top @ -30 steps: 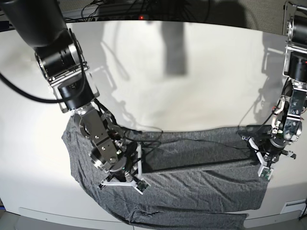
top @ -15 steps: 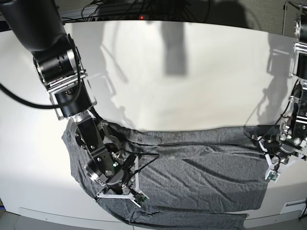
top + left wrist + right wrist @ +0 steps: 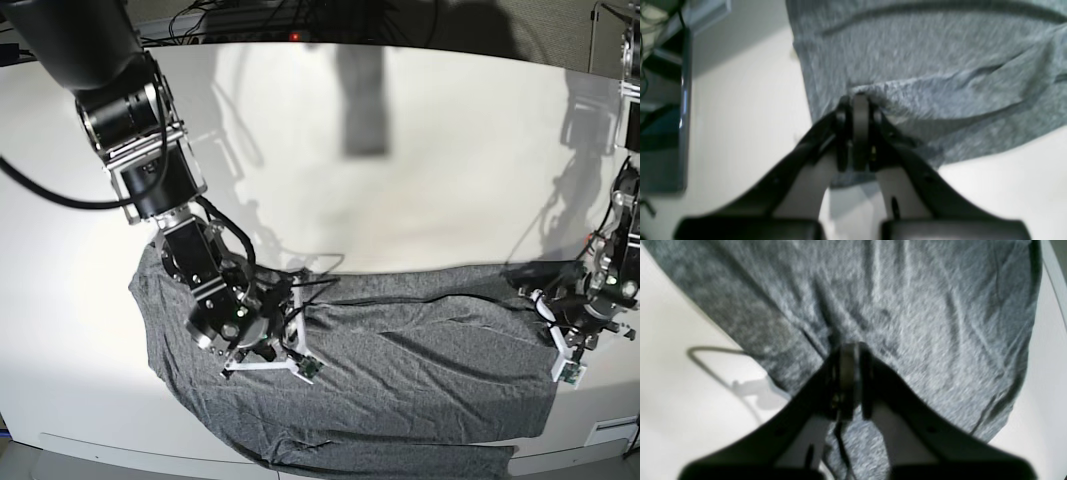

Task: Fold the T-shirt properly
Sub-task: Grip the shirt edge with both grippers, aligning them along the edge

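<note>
The T-shirt (image 3: 400, 370) lies spread as a wide band across the near half of the white tabletop (image 3: 400, 180), its lower hem close to the front edge, with a strip of cloth trailing along that edge at the bottom. The fabric is a thin heather-grey knit, plain, soft and creased into long shallow ridges that run mostly along its length.

The left claw (image 3: 858, 100) is closed, and a small raised fold of the T-shirt's side edge is pinched at its tips (the cloth puckers right there). In the base view this claw (image 3: 570, 335) sits at the shirt's right end, near the tabletop's right border.

The right claw (image 3: 848, 350) looks closed or nearly so, tips in the air above the fabric; whether it grips any cloth I cannot tell, as the picture is blurred. It (image 3: 265, 345) is over the shirt's left part.

The far half of the tabletop is bare, smooth and shadowed by the 2 arms.
</note>
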Motion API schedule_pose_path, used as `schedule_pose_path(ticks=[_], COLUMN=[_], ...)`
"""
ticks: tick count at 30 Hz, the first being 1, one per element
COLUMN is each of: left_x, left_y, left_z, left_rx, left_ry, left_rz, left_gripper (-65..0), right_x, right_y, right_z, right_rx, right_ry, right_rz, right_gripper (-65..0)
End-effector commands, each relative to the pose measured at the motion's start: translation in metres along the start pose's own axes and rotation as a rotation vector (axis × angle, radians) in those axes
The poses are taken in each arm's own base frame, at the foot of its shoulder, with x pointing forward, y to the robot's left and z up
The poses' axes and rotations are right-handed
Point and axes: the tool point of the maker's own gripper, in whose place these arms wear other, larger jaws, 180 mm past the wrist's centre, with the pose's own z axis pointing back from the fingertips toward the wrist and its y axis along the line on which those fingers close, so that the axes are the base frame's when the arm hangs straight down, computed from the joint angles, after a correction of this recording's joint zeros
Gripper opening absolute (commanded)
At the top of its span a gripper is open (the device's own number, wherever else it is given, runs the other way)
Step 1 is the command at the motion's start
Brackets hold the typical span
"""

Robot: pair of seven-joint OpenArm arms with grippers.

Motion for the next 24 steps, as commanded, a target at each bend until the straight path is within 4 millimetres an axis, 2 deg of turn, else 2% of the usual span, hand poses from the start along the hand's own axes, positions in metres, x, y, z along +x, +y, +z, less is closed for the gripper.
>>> schedule_pose_path(ticks=[1,6,10,11,15,16,21,24], left_x=[0.022,0.024,0.014,0.012,0.009,0.010,0.009,0.006], left_y=[0.013,0.021,0.027,0.029,0.033,0.032,0.031,0.030], left_z=[0.005,0.000,-0.008,-0.010,-0.011,-0.011,-0.011,-0.012], left_rx=[0.029,0.089,0.096,0.098,0.104,0.104,0.097,0.090], left_ry=[-0.078,-0.126,-0.102,-0.093,-0.075,-0.076,-0.072,-0.060], left_rz=[-0.013,-0.098,-0.079,-0.072,-0.068,-0.068,-0.054,-0.041], left_gripper=[-65.0,-65.0,-65.0,-65.0,-65.0,-65.0,-65.0,-65.0], right_x=[0.018,0.004,-0.001,-0.003,-0.011,-0.013,-0.018,-0.020], right_y=[-0.018,-0.022,-0.025,-0.026,-0.031,-0.031,-0.021,-0.026], right_z=[0.008,0.008,0.009,0.010,0.011,0.011,0.008,0.004], right_rx=[-0.038,-0.051,-0.040,-0.043,-0.056,-0.049,-0.012,-0.040], right_ry=[-0.053,-0.038,-0.043,-0.037,-0.014,-0.006,0.010,0.012], right_rz=[0.001,-0.022,-0.047,-0.045,-0.024,-0.005,0.043,0.052], right_gripper=[-59.6,-59.6,-59.0,-57.7,-44.0,-42.7,-42.7,-42.7])
